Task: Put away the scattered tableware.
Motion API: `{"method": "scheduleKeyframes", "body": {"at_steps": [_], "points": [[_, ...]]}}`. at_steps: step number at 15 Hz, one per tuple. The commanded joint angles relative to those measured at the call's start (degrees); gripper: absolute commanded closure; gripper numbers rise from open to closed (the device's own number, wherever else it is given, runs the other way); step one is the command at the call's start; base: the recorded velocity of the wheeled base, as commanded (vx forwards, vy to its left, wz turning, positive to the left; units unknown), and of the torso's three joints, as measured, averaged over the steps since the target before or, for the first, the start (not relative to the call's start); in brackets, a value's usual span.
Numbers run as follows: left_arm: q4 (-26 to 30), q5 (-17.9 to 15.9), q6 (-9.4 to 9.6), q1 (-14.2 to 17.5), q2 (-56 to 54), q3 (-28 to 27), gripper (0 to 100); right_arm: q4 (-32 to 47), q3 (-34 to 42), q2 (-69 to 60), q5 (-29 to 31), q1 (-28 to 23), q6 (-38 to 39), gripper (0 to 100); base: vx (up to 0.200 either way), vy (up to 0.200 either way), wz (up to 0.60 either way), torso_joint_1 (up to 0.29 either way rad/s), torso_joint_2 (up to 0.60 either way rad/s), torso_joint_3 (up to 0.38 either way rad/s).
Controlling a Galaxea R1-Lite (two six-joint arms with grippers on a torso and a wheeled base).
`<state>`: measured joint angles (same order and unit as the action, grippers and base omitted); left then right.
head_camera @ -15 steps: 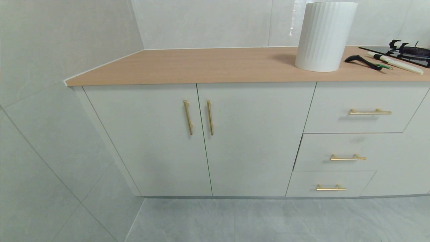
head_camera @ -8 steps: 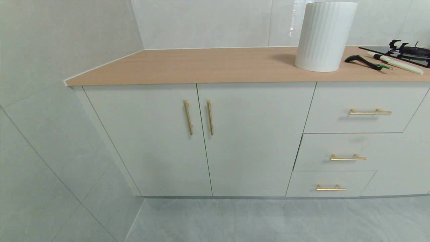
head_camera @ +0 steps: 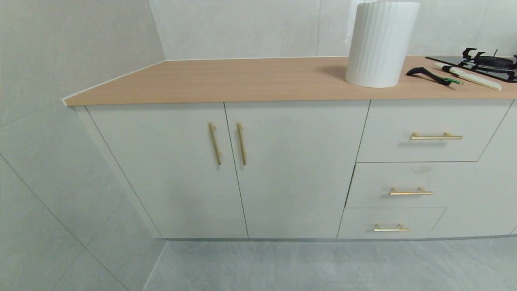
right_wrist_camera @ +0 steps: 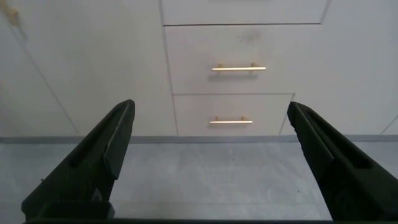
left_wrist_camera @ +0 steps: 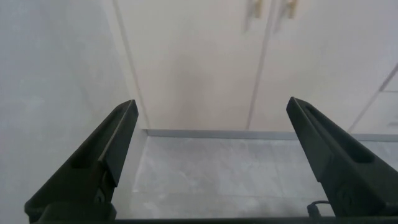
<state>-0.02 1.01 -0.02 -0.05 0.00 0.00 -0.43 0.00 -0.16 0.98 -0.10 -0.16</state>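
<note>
A black ladle (head_camera: 429, 75) and a white utensil (head_camera: 470, 76) lie at the bench's (head_camera: 242, 81) right end, between a ribbed white canister (head_camera: 379, 44) and the hob (head_camera: 488, 62). Below are two doors (head_camera: 161, 169) and three drawers (head_camera: 424, 149) over a grey tiled floor (head_camera: 323, 266). The left gripper (left_wrist_camera: 211, 107) and right gripper (right_wrist_camera: 211, 107) hang low before the cabinet, spread wide and empty.

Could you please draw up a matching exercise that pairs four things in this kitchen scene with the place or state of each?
Things:
1. white ribbed container
2. black utensil
3. gas burner
4. left pincer

Places or states:
a. lying flat on the counter, just right of the container
b. open, low over the floor, facing the cabinet doors
c. at the counter's far right end
d. standing upright on the counter

Pairs: 1-d, 2-a, 3-c, 4-b
</note>
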Motion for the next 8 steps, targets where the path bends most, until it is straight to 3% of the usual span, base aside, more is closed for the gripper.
{"method": "scheduleKeyframes", "body": {"at_steps": [1,8], "points": [[0.02,0.04,0.02,-0.04,0.09,0.00,0,-0.01,0.00,0.16,-0.01,0.01,0.07,0,0.000,-0.200,0.00,0.002,0.01,0.002],[-0.06,0.13,-0.15,-0.04,0.09,0.00,0,-0.01,0.00,0.16,-0.01,0.01,0.07,0,0.000,-0.200,0.00,0.002,0.00,0.000]]}}
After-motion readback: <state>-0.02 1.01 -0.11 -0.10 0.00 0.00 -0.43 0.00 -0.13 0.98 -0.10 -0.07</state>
